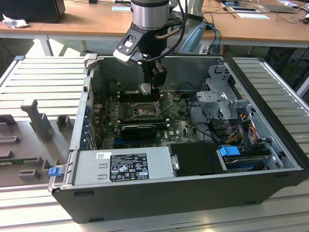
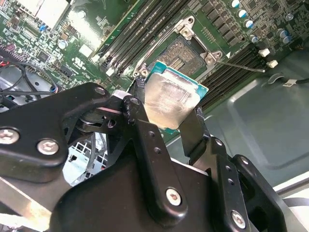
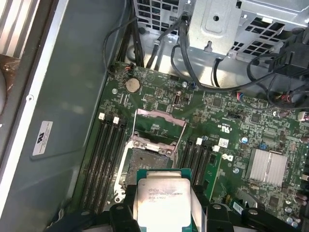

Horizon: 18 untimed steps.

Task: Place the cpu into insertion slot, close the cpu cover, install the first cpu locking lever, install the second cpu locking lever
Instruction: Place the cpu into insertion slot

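Observation:
My gripper hangs inside the open computer case, shut on the cpu, a flat silvery square chip with a green edge. In both wrist views the cpu sits between the black fingers, held by two opposite sides. It hovers a little above the green board, just off the insertion slot, a dark square socket with a metal rim and nothing in it. The cpu cover is flipped open beyond the slot. A thin wire lever stands free beside the socket.
Long black memory slots flank the socket on both sides. A black card, a grey power supply, a metal drive cage and bundled cables crowd the case. A finned heat sink sits on the board.

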Each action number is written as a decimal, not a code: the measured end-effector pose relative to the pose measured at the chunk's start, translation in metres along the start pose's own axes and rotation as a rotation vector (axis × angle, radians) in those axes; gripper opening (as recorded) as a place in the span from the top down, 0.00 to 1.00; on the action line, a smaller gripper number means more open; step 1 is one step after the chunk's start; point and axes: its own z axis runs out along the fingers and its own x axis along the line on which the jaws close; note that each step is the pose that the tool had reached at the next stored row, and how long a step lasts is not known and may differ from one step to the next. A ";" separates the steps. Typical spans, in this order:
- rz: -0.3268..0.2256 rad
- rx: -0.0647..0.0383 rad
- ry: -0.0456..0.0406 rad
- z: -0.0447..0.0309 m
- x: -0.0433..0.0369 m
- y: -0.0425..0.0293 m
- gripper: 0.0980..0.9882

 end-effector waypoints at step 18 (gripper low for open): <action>0.067 -0.001 -0.0054 0.0055 -0.0001 -0.0004 0.52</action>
